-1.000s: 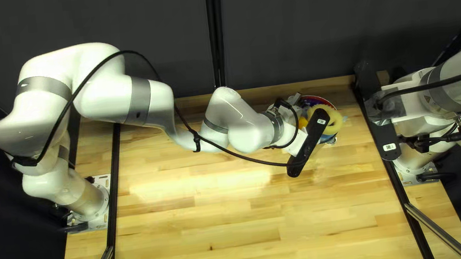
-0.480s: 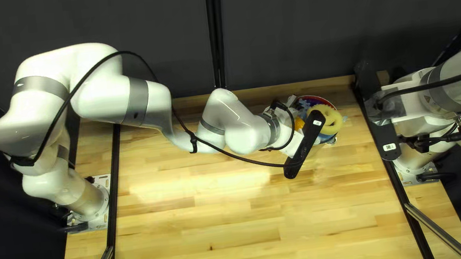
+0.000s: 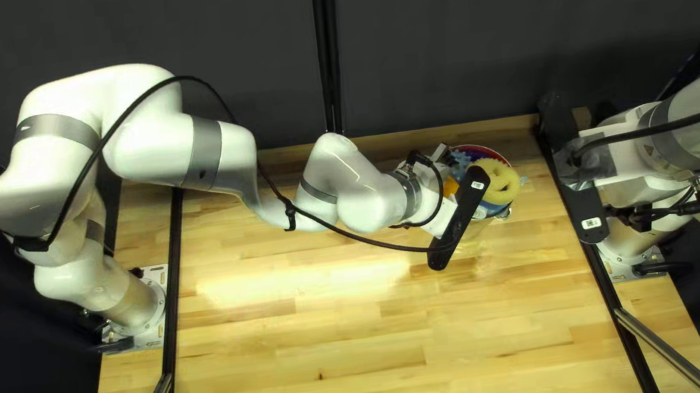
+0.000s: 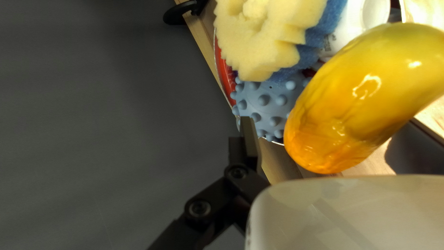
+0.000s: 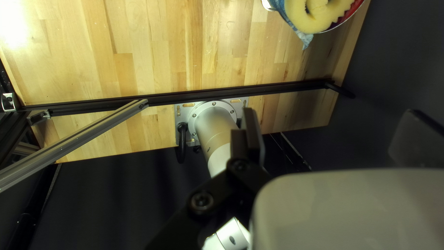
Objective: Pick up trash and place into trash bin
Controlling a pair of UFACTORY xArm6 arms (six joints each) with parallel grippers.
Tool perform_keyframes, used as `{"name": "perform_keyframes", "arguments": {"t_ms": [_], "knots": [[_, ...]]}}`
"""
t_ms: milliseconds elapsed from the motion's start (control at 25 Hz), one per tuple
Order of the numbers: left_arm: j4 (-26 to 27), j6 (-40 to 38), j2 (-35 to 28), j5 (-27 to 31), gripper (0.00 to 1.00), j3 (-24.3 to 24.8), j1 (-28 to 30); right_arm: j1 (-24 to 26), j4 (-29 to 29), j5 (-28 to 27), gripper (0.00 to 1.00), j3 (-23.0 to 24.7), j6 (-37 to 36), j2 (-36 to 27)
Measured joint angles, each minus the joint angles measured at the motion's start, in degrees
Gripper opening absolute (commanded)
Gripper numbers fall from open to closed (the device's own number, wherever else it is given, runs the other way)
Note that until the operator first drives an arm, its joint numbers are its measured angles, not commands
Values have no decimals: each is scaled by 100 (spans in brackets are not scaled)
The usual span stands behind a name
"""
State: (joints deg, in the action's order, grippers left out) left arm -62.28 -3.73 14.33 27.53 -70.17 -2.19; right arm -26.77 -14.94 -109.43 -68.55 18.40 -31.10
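Your left gripper (image 4: 330,124), the nearer, has its fingers apart; the glossy yellow-orange thing (image 4: 351,102) shows between them, long axis slanting across; the packed round container (image 4: 225,74) lies ahead; your right gripper (image 5: 330,113) gapes too.

The white, gray-banded left arm (image 3: 206,151) stretches to the far right of the pale wooden table (image 3: 339,336), its black gripper (image 3: 459,218) partly covering a round, red-rimmed container (image 3: 493,153) holding a pale yellow ring (image 3: 501,181). A glossy white right arm (image 3: 682,136) stands at the right edge. A dark cloth curtain (image 3: 438,40) hangs behind.
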Motion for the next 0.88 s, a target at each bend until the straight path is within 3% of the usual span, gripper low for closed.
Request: {"name": "perform_keyframes", "arguments": {"t_ms": [560,720,880], "knots": [[41,179,-397,-120,100,270,-57,0,0,0,100,0,0,0],[393,433,-648,104,100,338,105,0,0,0,100,0,0,0],[1134,711,-932,651,100,356,439,0,0,0,100,0,0,0]]}}
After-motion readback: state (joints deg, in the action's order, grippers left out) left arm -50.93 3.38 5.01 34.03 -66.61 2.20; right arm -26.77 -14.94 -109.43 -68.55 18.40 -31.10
